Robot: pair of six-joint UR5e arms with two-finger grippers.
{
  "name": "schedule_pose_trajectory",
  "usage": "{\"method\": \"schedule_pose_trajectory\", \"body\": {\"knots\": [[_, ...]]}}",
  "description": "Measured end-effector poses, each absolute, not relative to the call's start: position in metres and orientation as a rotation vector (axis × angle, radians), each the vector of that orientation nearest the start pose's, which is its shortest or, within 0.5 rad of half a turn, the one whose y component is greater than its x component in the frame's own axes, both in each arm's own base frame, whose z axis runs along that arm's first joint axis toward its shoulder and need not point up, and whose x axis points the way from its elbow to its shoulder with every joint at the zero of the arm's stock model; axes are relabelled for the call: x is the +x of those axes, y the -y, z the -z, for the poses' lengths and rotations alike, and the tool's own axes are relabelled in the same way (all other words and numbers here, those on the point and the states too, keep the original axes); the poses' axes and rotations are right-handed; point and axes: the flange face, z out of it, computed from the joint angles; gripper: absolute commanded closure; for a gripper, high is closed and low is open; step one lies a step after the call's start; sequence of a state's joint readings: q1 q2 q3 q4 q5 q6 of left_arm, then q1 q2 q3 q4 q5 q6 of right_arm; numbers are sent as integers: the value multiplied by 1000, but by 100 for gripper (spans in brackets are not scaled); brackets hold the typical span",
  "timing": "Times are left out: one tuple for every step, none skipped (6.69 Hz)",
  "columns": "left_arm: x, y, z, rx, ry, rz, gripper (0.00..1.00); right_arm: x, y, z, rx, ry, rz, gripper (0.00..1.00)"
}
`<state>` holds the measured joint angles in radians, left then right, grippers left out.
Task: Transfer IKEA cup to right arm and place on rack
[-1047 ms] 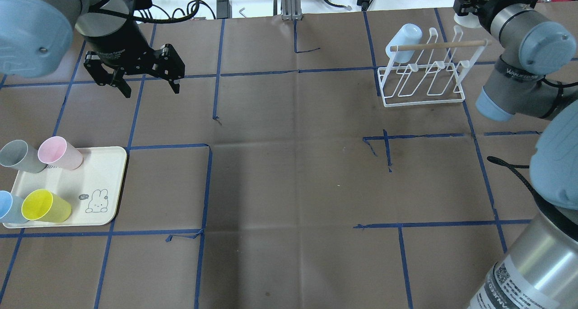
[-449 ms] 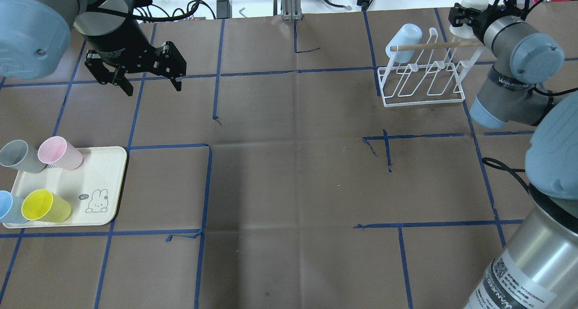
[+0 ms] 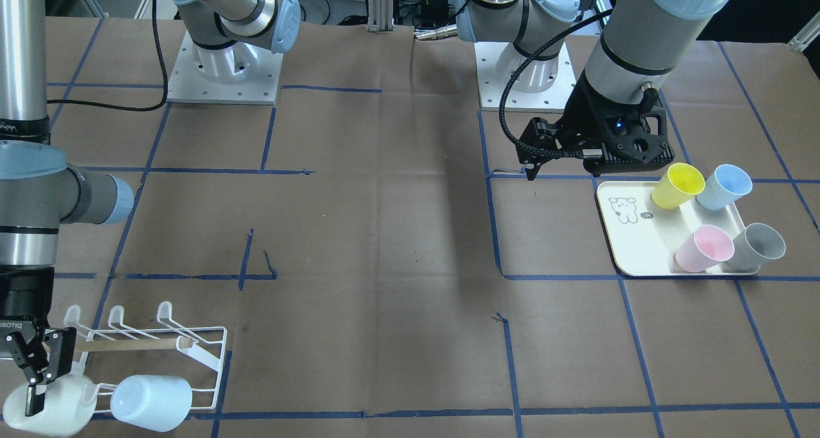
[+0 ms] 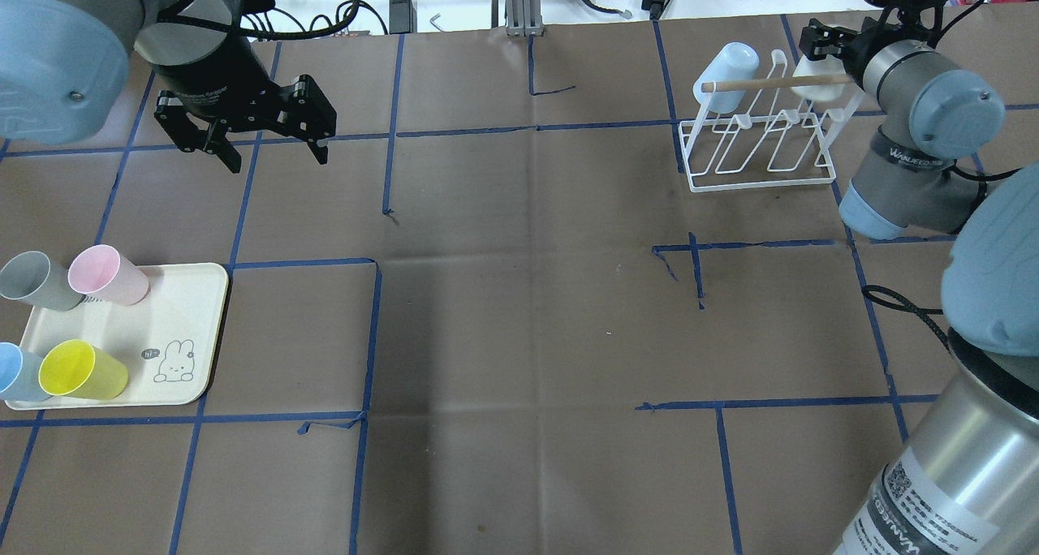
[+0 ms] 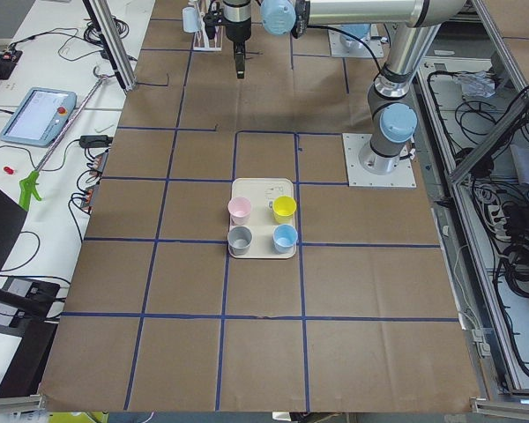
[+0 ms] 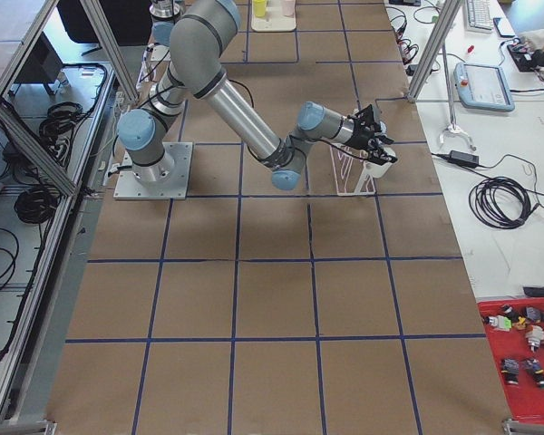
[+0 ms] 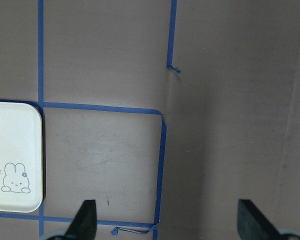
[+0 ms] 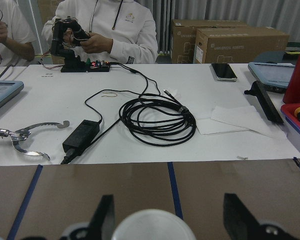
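**White cup at the rack, being let go by my right claw**

My right claw [image 3: 35, 380] is opening around the body of the white cup [image 3: 54, 409], which lies tilted on its side between my fingers. The rack [image 3: 214, 351] is just beside and under that claw, and a pale blue cup [image 3: 150, 403] hangs on the next prong along. I cannot tell whether a prong is inside the white cup yet. It looks like light, stiff plastic with smooth, tapered walls, so I judge it could slip. Mid-wall is the place to hold it, with a modest squeeze, leaving the mouth free for the prong. My left claw [image 4: 272, 157] is spread and empty above the counter [image 4: 519, 311], with the tray [image 4: 199, 328] of spare cups below it, off to one side.
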<state>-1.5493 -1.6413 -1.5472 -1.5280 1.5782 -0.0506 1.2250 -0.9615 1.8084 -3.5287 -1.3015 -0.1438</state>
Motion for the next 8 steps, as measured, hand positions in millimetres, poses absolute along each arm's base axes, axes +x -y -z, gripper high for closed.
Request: {"method": "schedule_pose_trajectory", "body": {"knots": [[-121,524,-468,-113,-3132,-7,0,-64,652,-266,47,-2682,1691,0],[-121,524,-468,-113,-3132,-7,0,-66,657,-272,52,-2689,1670,0],[-121,524,-468,-113,-3133,-7,0,-68,663,-281,63,-2707,1625,0],[-122,524,-468,-113,-3133,-7,0,-69,668,-292,82,-2743,1549,0],[-122,524,-468,-112,-3134,-7,0,-68,670,-308,106,-2797,1449,0],[-122,524,-468,-113,-3134,-6,0,-57,670,-325,125,-2859,1328,0],[-122,524,-468,-114,-3135,-5,0,-39,669,-338,131,-2915,1200,0],[-122,524,-468,-115,-3135,-5,0,-18,664,-346,118,-2954,1066,0]]}}
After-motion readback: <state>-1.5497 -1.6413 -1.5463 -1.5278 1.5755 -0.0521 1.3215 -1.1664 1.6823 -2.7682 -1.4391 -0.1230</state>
